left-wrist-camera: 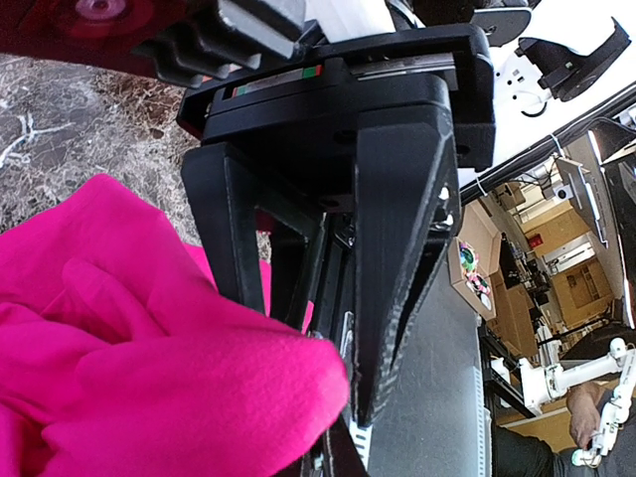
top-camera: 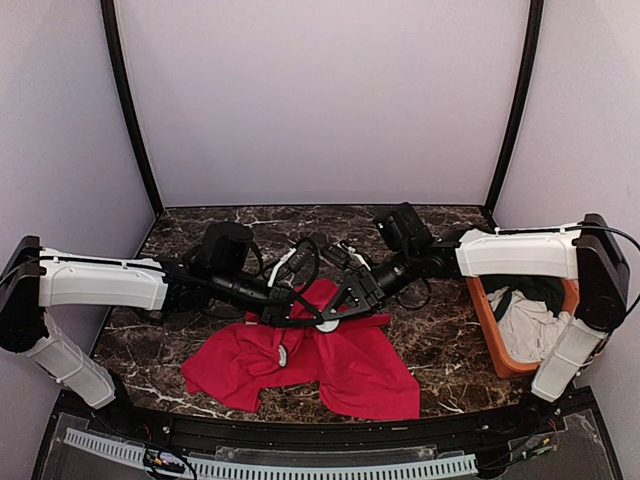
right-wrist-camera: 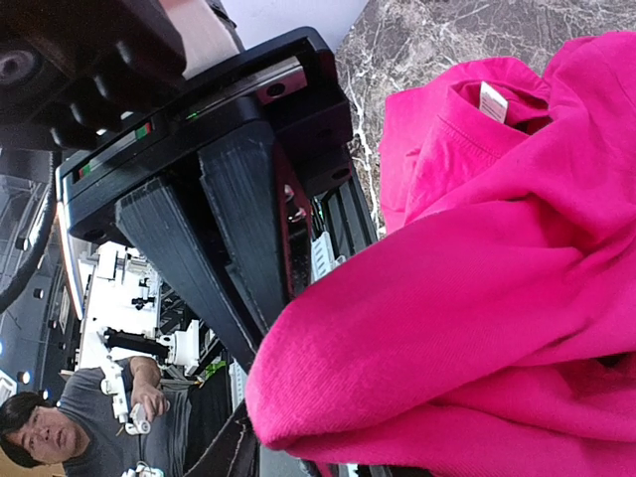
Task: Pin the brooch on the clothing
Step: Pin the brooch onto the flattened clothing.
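2 arms reach in from either side and meet over the middle of the marble table (top-camera: 450, 345). the red shirt (top-camera: 350, 372) lies crumpled there, near the front edge, spread wide at the bottom and rising to a peak where the grippers meet. the left gripper (top-camera: 303, 317) is at that peak from the left. in its wrist view its fingers (left-wrist-camera: 397, 278) are pressed together with a fold of shirt bunched at their tips, so it is clamped on the shirt. the right gripper (top-camera: 337, 310) comes at the same peak from the right, just beside the left one. in its wrist view its fingers (right-wrist-camera: 238, 219) stand close to each other, but a thick roll of fabric covers the tips, so i cannot tell whether they grip it or only rest against it. beyond that roll the collar shows with its white label (right-wrist-camera: 492, 99). at the right edge of the table an orange bin (top-camera: 487, 325) holds a white cloth (top-camera: 535, 328) and a dark green garment (top-camera: 535, 290), well apart from the shirt.
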{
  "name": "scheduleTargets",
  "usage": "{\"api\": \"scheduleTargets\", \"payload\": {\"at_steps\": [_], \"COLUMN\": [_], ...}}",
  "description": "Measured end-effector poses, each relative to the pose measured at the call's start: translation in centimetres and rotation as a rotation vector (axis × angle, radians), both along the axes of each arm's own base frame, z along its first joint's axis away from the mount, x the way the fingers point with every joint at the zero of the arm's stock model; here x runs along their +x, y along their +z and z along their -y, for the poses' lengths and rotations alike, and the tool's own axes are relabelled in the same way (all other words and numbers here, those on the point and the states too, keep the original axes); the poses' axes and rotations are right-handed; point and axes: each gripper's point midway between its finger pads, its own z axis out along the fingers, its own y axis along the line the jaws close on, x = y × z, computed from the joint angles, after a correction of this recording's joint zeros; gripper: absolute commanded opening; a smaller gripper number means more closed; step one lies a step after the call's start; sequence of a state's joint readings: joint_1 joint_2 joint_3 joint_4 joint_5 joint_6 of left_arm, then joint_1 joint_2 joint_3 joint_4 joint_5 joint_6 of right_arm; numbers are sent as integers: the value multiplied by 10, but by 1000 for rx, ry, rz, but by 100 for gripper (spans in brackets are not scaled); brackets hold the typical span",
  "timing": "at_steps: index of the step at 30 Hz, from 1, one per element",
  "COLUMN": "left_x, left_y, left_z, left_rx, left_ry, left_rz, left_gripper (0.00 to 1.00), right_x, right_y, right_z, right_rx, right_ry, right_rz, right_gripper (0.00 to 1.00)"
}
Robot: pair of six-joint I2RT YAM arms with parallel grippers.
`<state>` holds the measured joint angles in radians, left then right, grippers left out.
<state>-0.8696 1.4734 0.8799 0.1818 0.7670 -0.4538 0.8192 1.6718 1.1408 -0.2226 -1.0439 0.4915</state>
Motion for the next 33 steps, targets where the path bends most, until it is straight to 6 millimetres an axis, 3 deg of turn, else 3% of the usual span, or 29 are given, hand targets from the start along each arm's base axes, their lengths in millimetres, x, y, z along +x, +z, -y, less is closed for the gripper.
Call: {"api": "scheduleTargets", "payload": {"at_steps": [26,29,33], "left_x": [0,0,-1], "left_y": [0,0,-3], "left_z": [0,0,-2], "left_rx": [-4,-3,2], "left_ry": [1,4,7], "left_rz": [-7,-15,-38], "left_gripper": [1,1,1], "right_x": [1,0,-1], "right_y": [3,3,3], "right_z": [4,3,1], "right_rx": [34,28,31], "right_ry": [-1,1,8], "right_rz": [15,31,64], "right_gripper": [20,10,6]}}
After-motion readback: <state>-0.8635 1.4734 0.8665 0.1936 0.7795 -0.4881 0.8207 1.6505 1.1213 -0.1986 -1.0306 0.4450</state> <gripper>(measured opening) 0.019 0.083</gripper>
